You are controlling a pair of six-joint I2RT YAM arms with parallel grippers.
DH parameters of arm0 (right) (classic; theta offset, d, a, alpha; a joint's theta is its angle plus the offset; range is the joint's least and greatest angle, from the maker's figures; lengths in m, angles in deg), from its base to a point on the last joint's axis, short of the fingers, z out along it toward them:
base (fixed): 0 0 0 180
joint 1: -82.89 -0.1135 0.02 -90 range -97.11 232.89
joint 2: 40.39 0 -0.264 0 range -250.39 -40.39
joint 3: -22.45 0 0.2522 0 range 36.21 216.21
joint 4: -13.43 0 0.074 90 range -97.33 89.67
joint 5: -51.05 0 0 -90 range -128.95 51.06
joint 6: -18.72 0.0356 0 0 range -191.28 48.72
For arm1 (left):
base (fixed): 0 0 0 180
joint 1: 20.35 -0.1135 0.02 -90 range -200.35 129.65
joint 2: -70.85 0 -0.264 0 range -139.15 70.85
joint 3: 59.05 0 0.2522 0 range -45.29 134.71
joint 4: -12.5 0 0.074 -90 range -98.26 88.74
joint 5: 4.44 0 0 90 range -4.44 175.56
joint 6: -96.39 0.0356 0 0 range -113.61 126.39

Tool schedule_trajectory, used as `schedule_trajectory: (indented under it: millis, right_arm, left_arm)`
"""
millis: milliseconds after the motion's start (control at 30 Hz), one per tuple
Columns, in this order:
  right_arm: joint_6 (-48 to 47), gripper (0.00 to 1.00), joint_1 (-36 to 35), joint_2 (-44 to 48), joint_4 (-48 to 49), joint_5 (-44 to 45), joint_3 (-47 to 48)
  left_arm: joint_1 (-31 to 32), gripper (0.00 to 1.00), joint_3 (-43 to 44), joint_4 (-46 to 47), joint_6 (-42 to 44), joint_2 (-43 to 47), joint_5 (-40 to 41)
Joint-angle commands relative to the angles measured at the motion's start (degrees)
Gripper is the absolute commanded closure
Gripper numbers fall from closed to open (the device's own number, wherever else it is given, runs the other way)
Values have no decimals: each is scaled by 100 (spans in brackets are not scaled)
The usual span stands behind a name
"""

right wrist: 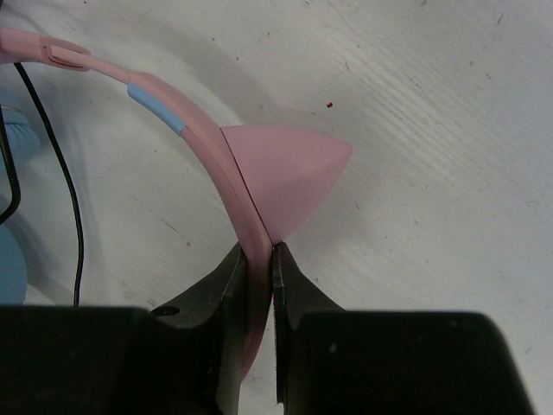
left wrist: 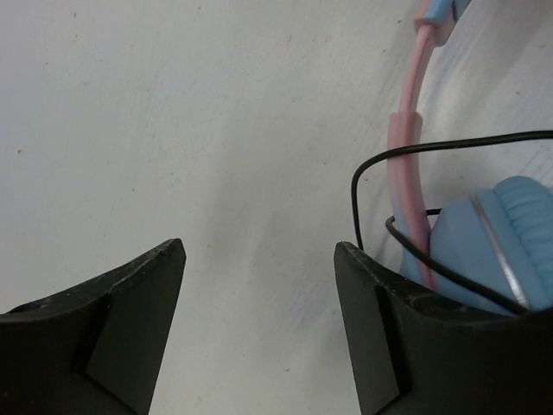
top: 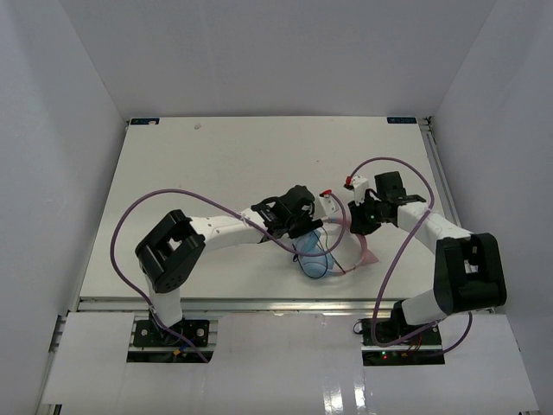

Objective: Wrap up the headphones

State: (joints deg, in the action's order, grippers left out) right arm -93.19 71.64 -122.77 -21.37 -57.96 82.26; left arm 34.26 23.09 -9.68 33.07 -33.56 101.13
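Observation:
The headphones (top: 316, 258) lie on the white table between my two arms, with the light-blue ear cups stacked near the front. In the left wrist view a blue ear cup (left wrist: 505, 246) and the pink headband (left wrist: 405, 147) sit just right of my right finger, and the thin black cord (left wrist: 371, 169) loops over them. My left gripper (left wrist: 259, 252) is open, with only bare table between its fingers. My right gripper (right wrist: 257, 252) is shut on the pink headband (right wrist: 207, 143) just below its pink pointed ear (right wrist: 285, 173). The cord (right wrist: 71, 216) trails at the left.
Thick purple cables (top: 164, 197) arc from both arms over the table. White walls close off the left, back and right sides. The table's front edge (top: 259, 300) runs just ahead of the arm bases. The left gripper (top: 304, 232) and right gripper (top: 354, 226) stand close together.

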Motion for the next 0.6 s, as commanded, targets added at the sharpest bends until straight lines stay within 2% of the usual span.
schedule_trajectory:
  millis: [0, 67, 167, 333, 400, 533, 567]
  right_arm:
    - [346, 92, 115, -230, 171, -775, 483]
    - [361, 89, 115, -337, 171, -828, 550]
    - [340, 72, 155, -440, 180, -775, 595]
    - [156, 30, 428, -283, 90, -720, 634]
    - [44, 18, 565, -114, 8, -633, 646]
    - [-35, 2, 695, 693, -215, -515, 717]
    - [47, 7, 693, 815, -177, -415, 684]
  left_arm:
    - [-310, 15, 293, -222, -132, 3, -356]
    - [-401, 14, 276, -304, -185, 87, -455]
    - [-489, 13, 164, -357, -289, 366, -537]
    - [-575, 11, -155, -483, -638, 1078, -379]
    - [-594, 9, -344, -461, -928, 1450, -193]
    - [-627, 4, -840, -502, -1845, 2341, 2]
    - [-630, 3, -1037, -504, -2094, 2465, -27]
